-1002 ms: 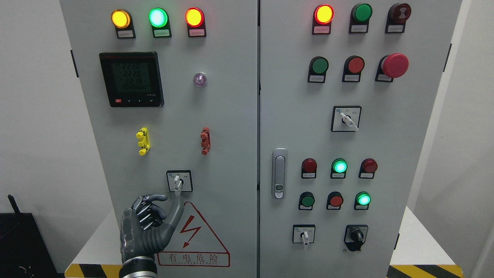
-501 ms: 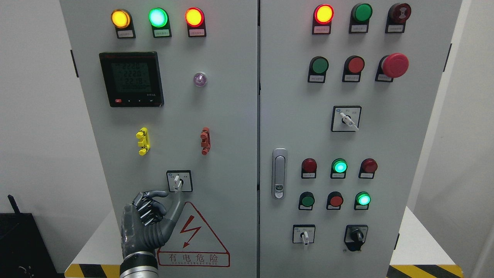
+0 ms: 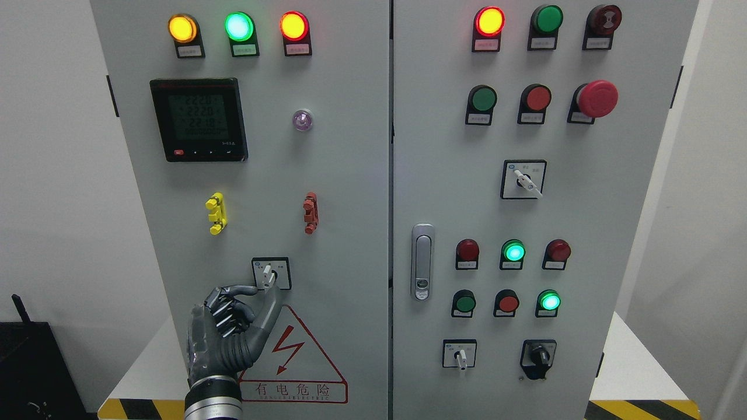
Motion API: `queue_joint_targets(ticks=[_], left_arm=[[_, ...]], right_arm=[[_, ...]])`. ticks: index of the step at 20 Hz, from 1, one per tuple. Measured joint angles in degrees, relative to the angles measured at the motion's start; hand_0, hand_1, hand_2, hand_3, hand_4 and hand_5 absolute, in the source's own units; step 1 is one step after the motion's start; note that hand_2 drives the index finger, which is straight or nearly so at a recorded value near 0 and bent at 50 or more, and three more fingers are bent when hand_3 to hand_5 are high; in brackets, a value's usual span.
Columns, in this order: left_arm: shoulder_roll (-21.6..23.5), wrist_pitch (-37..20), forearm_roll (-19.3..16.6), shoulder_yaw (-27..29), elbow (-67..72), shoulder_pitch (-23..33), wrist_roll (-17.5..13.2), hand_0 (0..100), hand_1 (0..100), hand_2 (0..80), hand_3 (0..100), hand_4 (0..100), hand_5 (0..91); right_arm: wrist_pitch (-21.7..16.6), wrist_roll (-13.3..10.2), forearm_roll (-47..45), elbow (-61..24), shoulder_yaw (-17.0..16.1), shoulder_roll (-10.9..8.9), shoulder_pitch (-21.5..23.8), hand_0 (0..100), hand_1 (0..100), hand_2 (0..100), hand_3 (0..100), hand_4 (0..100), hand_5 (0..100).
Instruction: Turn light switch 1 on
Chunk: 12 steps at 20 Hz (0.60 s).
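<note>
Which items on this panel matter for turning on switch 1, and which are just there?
In use: left hand, fingers at the rotary switch on the left door.

Not involved: meter, yellow clip, red clip, emergency stop, door handle, warning sign.

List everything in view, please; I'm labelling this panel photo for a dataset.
Cabinet: one, grey, two doors.
Top lamps: three, yellow, green, red, left door.
Meter: one, black, left door.
Clear lamp: one, right of meter.
Clips: two, yellow and red, mid left door.
Rotary switch: one, white lever, above warning triangle.
Door handle: one, silver, right door.
Emergency stop: one, red, right door.
Right-door selector switches: three.
Left robot hand: dark grey, fingertips at the rotary switch lever.
</note>
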Motion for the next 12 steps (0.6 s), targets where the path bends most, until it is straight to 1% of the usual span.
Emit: queue_joint_targets(ticks=[12], left_arm=[[-0.18,1.23,-0.11,-0.25,0.34,-1.00,0.01,14,75,53.4,89,94,87.8]], right_arm=[[0.00,0.00,0.00,0.00,0.00,0.00,0.00,31,0,0,0,0,0]])
